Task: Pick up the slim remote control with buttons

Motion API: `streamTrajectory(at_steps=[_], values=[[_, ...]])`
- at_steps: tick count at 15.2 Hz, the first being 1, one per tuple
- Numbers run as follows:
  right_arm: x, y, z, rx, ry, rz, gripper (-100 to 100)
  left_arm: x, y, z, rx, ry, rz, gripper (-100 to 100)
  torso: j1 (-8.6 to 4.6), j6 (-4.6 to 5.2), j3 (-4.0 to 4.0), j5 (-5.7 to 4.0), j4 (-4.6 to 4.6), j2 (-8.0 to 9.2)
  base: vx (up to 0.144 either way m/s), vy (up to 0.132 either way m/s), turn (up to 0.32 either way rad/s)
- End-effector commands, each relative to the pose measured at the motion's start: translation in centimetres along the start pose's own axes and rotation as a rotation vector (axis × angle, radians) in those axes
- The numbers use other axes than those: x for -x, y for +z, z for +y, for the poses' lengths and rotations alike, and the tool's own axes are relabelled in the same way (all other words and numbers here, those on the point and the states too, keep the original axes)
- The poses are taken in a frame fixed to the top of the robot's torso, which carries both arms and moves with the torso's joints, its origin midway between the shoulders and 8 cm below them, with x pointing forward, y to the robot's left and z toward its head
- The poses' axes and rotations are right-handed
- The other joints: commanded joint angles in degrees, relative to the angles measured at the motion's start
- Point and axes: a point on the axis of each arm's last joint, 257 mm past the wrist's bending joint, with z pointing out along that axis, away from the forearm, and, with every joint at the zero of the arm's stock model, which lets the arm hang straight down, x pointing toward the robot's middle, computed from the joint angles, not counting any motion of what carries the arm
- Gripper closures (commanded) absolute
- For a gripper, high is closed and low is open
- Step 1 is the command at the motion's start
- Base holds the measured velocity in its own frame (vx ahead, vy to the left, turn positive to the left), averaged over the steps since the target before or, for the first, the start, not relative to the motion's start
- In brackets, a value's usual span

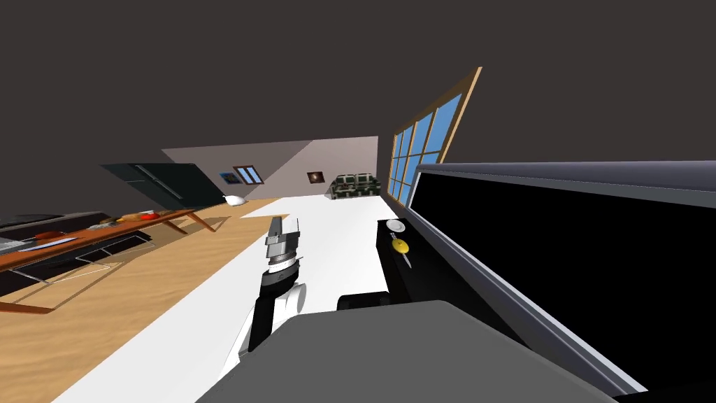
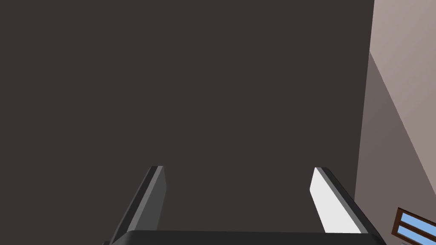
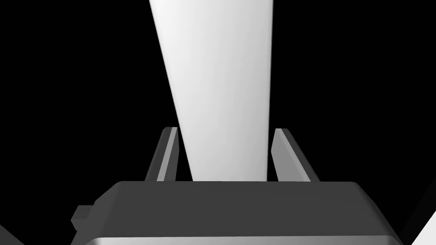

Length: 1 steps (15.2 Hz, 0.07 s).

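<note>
A slim, plain white slab, the remote control (image 3: 217,64), lies on a black surface and runs away from my right hand. No buttons can be made out on it. My right gripper (image 3: 224,129) is down over its near end, one finger (image 3: 168,153) at each long side with only a thin dark gap to the slab, so the jaws are still open. My left gripper (image 1: 283,224) is raised in front of my chest above the white floor strip, and it is open (image 2: 238,170) with nothing between its fingers.
A black low cabinet (image 1: 389,269) runs along the right under a large black screen (image 1: 573,266) in a grey frame. On the cabinet stand a white plate (image 1: 396,225) and a yellow object (image 1: 400,245). A wooden table (image 1: 91,238) is at the left.
</note>
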Motion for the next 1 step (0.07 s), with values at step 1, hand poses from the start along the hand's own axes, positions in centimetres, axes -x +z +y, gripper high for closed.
streamTrajectory(at_steps=[1], values=[[0.0,0.0,0.0,0.0,0.0,0.0,100,0.0,0.0,0.0,0.0,0.0,0.0,0,0.0,0.0,0.0,0.0,0.0,0.0,0.015,0.028,-0.016]])
